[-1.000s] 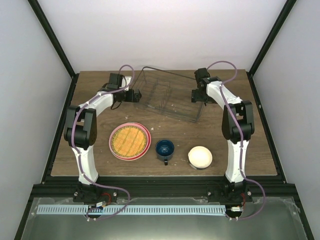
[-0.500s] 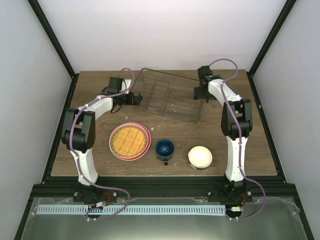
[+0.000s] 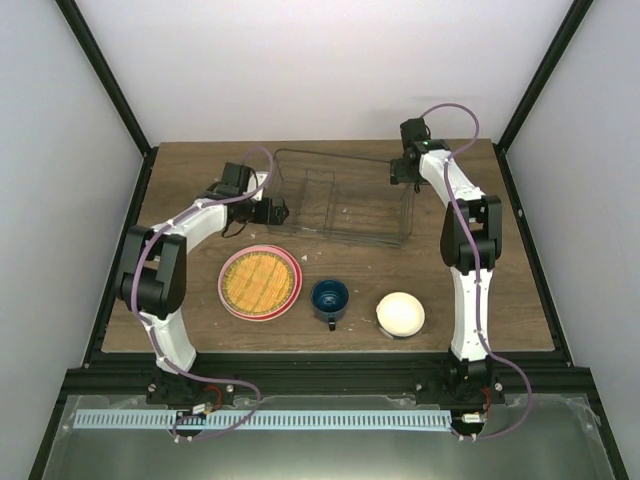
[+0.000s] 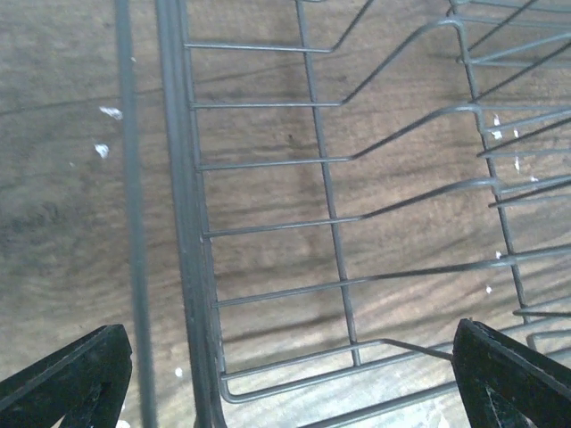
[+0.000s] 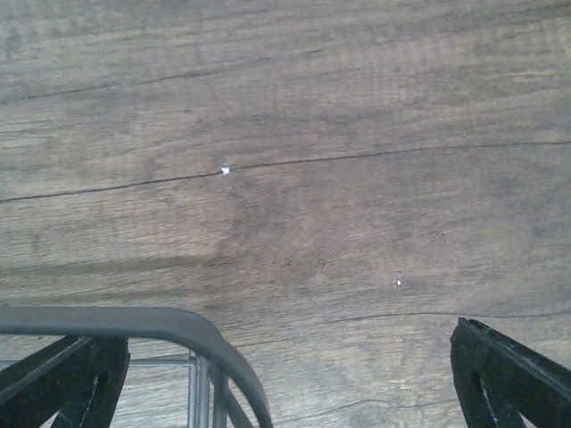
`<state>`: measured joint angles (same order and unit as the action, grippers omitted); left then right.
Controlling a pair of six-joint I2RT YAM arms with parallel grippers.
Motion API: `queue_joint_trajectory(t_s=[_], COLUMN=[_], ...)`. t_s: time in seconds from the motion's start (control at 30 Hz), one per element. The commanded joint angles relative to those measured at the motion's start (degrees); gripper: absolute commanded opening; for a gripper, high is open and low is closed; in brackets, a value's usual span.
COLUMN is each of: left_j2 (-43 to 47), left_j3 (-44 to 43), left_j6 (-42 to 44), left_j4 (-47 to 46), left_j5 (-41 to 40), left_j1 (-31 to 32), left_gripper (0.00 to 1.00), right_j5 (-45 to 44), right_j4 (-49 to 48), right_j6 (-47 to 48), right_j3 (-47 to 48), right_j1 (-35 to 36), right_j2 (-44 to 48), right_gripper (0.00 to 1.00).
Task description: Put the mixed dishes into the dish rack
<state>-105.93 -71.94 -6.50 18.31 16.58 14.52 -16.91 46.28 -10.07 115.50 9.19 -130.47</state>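
Note:
The dish rack [image 3: 330, 235], a dark wire basket with inner dividers, stands square at the back middle of the table. My left gripper [image 3: 276, 211] is open at the rack's left end; in the left wrist view [image 4: 285, 383] its jaws straddle the rack's end wall [image 4: 183, 223]. My right gripper [image 3: 400, 172] is open at the rack's back right corner, whose rim [image 5: 183, 325] lies between its jaws. The woven-pattern plate [image 3: 260, 281] lies on the pink plate [image 3: 226, 293]. The dark blue mug [image 3: 330, 298] and the cream bowl [image 3: 400, 313] stand to their right.
The wooden table [image 3: 500, 260] is bounded by black frame posts and white walls. The dishes sit in a row near the front edge, between the two arm bases.
The rack has turned from a slanted position to square with the table. My left gripper moved nearer with its end; my right gripper moved toward the back.

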Motion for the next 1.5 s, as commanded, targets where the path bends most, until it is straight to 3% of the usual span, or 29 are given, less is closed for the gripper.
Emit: queue_joint_trajectory(t_s=[0.0,0.33,0.83,1.2,1.47], left_j2=[3.5,7.1,10.0,14.8,19.3], left_j3=[1.7,5.6,8.1,7.4,4.9], left_j6=[-0.9,-2.9,-4.4,-4.4,-4.3], left_j4=[3.3,3.1,3.0,6.0,8.4], left_j5=[0.5,0.5,-0.8,-10.1,-17.6], left_j1=[1.5,3.6,4.7,4.7,4.6], left_gripper=[1.00,1.00,1.00,1.00,1.00], right_j5=[0.9,-0.1,-0.3,7.1,7.6], right_j4=[0.3,-2.4,-2.4,-3.1,-1.2], right_j6=[2.0,5.2,9.4,7.9,7.2], right_j3=[3.0,2.9,11.5,-1.3,-2.3], right_j1=[-0.3,-0.3,-1.1,0.6,3.7], right_j2=[-0.4,-1.0,-5.4,4.5,9.9], right_gripper=[1.00,1.00,1.00,1.00,1.00])
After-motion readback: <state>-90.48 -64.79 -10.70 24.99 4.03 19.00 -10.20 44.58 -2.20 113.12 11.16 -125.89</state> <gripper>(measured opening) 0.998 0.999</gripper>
